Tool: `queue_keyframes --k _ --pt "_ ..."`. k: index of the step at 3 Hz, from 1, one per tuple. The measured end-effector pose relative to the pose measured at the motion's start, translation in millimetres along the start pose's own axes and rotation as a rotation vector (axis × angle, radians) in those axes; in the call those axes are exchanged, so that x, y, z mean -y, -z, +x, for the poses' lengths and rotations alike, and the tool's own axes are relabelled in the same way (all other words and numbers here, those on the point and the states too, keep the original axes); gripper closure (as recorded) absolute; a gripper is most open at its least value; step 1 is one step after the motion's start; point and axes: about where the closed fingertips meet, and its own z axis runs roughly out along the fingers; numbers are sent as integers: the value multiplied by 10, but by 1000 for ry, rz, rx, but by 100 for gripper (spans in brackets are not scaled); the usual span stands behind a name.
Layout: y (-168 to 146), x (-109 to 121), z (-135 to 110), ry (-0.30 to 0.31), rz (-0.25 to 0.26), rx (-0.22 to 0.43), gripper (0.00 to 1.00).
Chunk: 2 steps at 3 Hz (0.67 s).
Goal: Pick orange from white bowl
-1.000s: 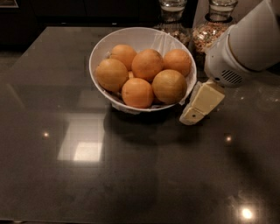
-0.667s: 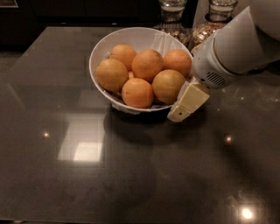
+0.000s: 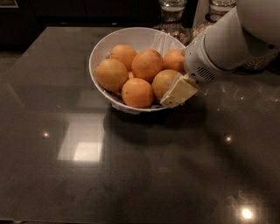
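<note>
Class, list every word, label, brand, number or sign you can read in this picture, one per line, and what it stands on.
None: no readable text anywhere.
The wide white bowl, the glass jars, the dark glossy table and the white robot arm bear no lettering.
The cream gripper, at the bowl's right rim beside the dull yellow-brown orange, is unmarked too.

No text or number can be read, the pincer (image 3: 178, 92) being seen at the rim of the white bowl (image 3: 131, 36).
</note>
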Motion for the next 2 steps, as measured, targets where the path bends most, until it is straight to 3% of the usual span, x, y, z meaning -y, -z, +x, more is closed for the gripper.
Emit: queue_keyframes --k 2 --pt "41 108 20 -12 37 1 38"
